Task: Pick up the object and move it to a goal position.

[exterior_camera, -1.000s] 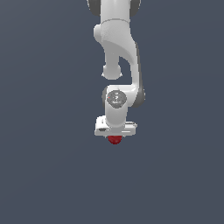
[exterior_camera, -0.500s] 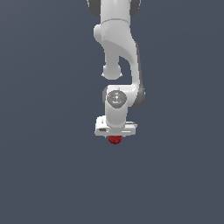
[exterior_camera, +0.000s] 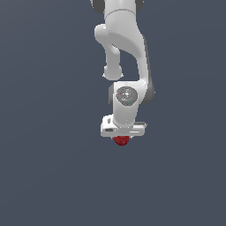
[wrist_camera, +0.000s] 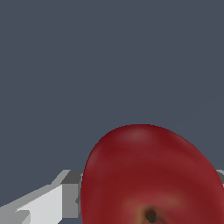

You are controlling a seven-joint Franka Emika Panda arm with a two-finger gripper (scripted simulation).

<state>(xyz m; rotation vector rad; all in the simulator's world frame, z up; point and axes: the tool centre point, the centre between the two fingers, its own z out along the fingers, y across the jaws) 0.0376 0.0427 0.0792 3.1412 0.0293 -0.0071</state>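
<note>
The object is a small dark red apple-like ball that shows just under the white hand of the arm in the exterior view. My gripper points down and is shut on the object, and the hand hides the object's upper part. The lower right of the wrist view is filled by the object, its dark dimple towards the camera. One grey and white finger presses against its side, and only a sliver of the other finger shows at the frame's edge.
Only a plain dark grey-blue surface surrounds the arm in both views. The white arm rises from the hand to the exterior view's upper edge.
The wrist and hand have shifted slightly towards the exterior view's right, carrying the object along. The grip looks the same.
</note>
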